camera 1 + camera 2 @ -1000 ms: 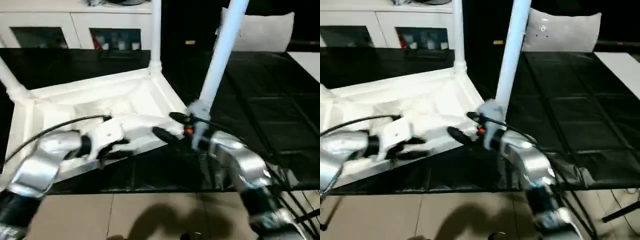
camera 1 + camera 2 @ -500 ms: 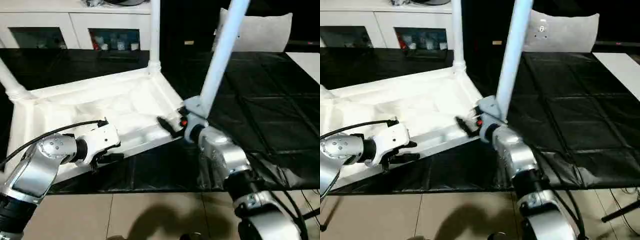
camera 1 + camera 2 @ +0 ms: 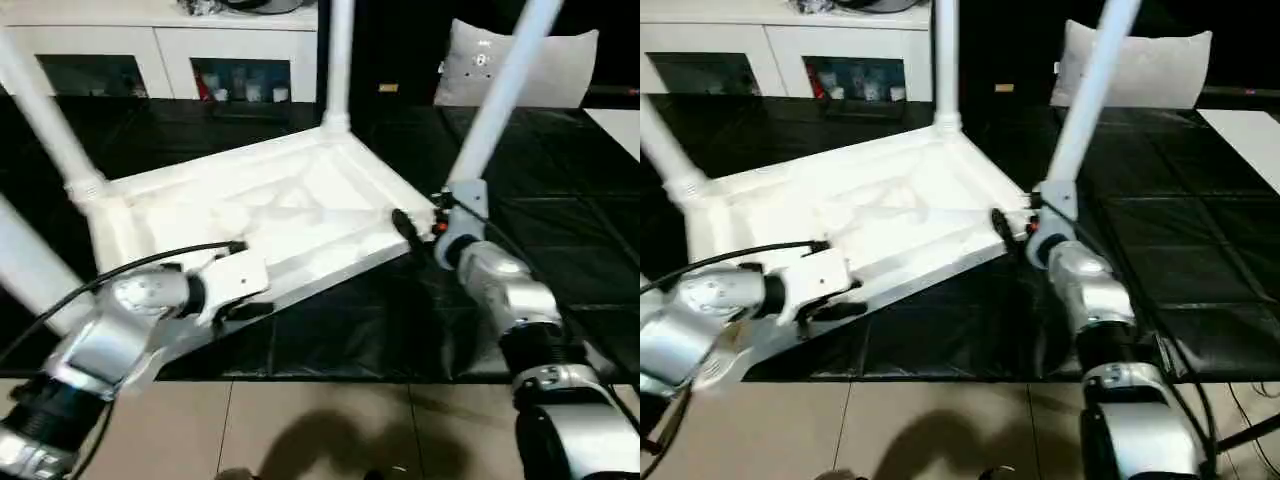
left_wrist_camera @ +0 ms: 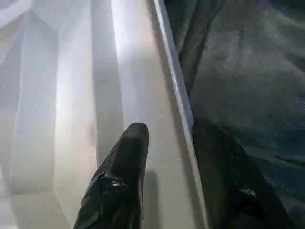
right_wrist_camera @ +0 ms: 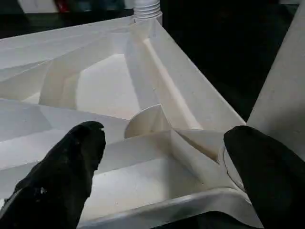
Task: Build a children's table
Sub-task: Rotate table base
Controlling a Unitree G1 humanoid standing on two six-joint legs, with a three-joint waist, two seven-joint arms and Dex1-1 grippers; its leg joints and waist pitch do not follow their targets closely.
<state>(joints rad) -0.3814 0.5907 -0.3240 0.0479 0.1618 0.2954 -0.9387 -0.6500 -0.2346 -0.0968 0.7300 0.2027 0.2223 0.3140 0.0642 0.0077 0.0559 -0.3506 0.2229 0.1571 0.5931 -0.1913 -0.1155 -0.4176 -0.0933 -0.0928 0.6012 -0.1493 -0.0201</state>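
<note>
Children's table (image 3: pixel 270 215): flipped upside down on the black mat (image 3: pixel 560 200), ribbed underside facing up, sitting a bit skewed with one long edge toward the robot.
Floor (image 3: pixel 330 430): beige tile strip nearest the camera, mat starts right past it.
Left gripper (image 3: pixel 243 305): at the near long rim of the top, toward its left end. In the left wrist view one of its fingers (image 4: pixel 125 162) lies on the white inside face and the other sits outside on the mat side, so the rim (image 4: pixel 178 90) runs between them. Partly closed around that rim; can't tell how hard it pinches.
Right gripper (image 3: pixel 1012 228): at the near right corner of the top, jaws spread wide, holding that corner. In the right wrist view its fingers (image 5: pixel 71 162) straddle the corner, with the round corner socket (image 5: pixel 145 121) between them.
Near right leg (image 3: pixel 490 115): plugged in at that corner, leaning up and away to the right, just beside the right gripper.
Far right leg (image 3: pixel 338 60): standing upright in the far corner socket.
Left legs (image 3: pixel 45 115): two more white tubes rise on the left side, angled outward.
Cabinet (image 3: pixel 150 50): white, glass doors, behind the mat; small colourful stuff inside, too blurry to say what.
Cushion (image 3: pixel 520 65): pale grey, propped at the far right behind the mat.
</note>
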